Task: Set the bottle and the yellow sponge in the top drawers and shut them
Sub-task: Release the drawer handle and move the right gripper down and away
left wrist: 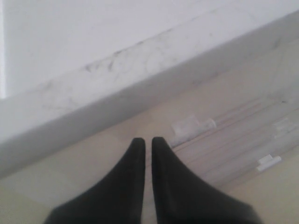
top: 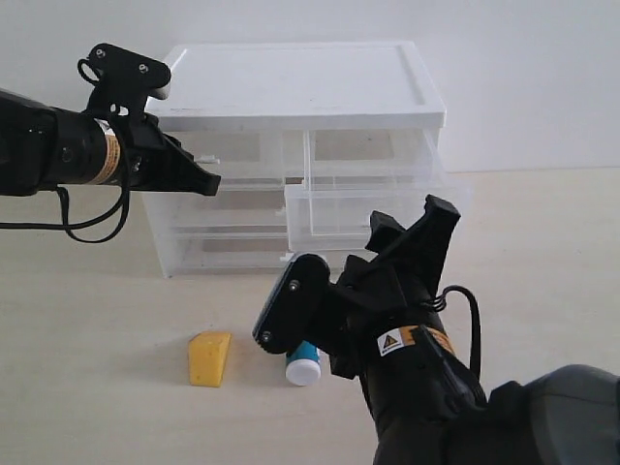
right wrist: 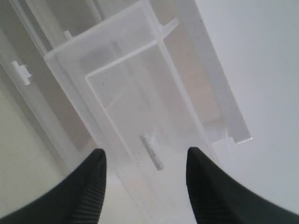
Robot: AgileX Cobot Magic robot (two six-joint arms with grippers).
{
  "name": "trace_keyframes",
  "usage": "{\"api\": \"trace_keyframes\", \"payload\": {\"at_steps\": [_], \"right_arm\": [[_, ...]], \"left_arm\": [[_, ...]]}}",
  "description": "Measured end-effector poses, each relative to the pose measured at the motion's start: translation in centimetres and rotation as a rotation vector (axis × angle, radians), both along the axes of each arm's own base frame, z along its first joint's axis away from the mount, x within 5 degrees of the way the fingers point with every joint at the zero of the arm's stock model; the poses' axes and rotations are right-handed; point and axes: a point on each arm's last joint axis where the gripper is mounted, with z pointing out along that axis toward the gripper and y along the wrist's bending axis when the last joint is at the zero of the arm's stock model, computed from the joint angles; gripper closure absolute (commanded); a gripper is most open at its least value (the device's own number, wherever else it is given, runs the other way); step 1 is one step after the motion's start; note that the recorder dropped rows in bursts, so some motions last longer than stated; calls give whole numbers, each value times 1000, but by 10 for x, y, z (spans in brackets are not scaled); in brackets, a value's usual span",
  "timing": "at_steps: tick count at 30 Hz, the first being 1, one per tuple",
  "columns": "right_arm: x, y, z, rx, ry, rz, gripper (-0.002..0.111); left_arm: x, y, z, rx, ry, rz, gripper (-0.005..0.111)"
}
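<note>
The opening step is judged to be in hand, with loading not yet begun. The right top drawer (top: 373, 208), a small translucent plastic box in the white-topped plastic cabinet (top: 300, 82), is standing pulled out and showing nothing inside. The right claw (top: 412, 221) is hanging spread just before the drawer's front, pinching nothing. The left claw (top: 207, 181) is sitting pressed together, empty, close by the small white tab handle (left wrist: 187, 127) of the closed left top drawer (top: 242, 150). The small white plastic bottle (top: 303, 366) with a teal-blue label is lying on the pale worktop (top: 97, 329) at 6 o'clock from the cabinet. The yellow-orange wedge-shaped foam sponge (top: 210, 358) is resting near the bottle, at its 9 o'clock. The next move is calling for the right claw to descend over the bottle, or for the left top drawer to be drawn out by its tab.
</note>
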Motion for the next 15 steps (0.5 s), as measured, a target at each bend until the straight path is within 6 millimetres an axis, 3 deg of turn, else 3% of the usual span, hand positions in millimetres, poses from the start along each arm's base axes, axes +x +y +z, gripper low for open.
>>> {"api": "trace_keyframes", "payload": {"at_steps": [5,15], "right_arm": [[-1,-2,-1,23,18,-28,61],[-10,-6,-18,330,221,-171,61]], "left_arm": [[0,-1,0,-4,3,-7,103],[0,-1,0,-5,4,-10,103]]}}
